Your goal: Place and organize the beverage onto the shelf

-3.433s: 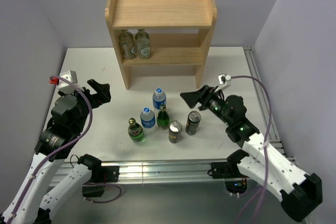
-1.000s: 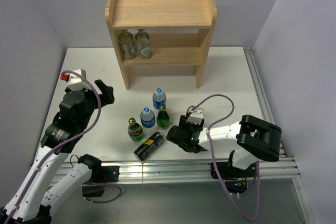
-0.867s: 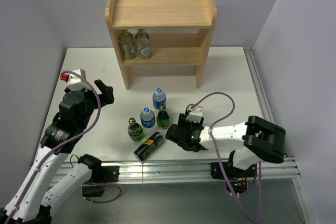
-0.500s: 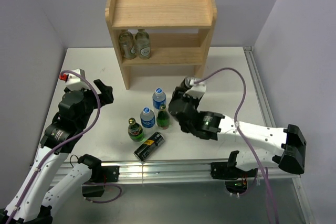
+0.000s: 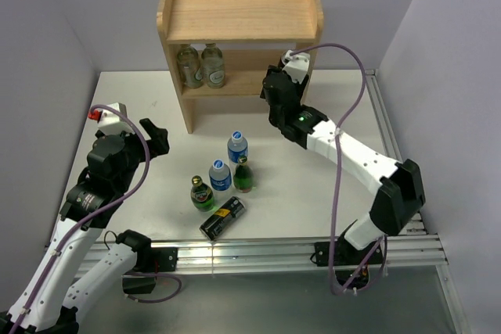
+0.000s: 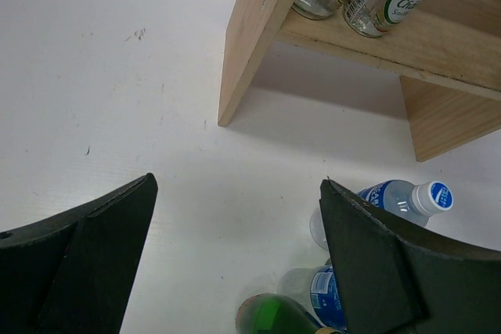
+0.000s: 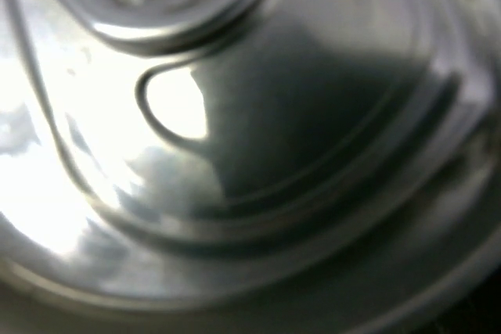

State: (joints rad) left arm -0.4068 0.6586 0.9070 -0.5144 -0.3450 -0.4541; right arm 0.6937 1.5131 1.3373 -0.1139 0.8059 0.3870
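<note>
At 12 o'clock on the white counter point(image 5: 337, 115): the shelf point(image 5: 239, 17), upright by the back wall. Light natural wood, matte, grain visible. Two tiers, solid side panels with rounded top corners, low raised rim round the top board

Lower tier, 9 o'clock end: two clear glass bottles point(image 5: 200, 66) side by side, pale labels

Right arm point(image 5: 344, 154) reaches in from 4 o'clock, with the right jaws at the lower tier's 3 o'clock end. Right wrist view is filled by a blurred silvery can lid point(image 7: 235, 154): smooth stamped metal, curved ridges, tab near the top. Jaws themselves not visible, so cannot tell if clenched or released

Left jaws released, spread wide, at 9 o'clock over the counter; fingers point(image 6: 86, 256) are dark matte wedges

Mid-counter cluster, upright: two clear plastic water bottles point(image 5: 237, 147) with blue labels and white caps, and two green glass bottles point(image 5: 203, 193). At 6 o'clock of them a dark can point(image 5: 222, 217) lies on its side
</note>
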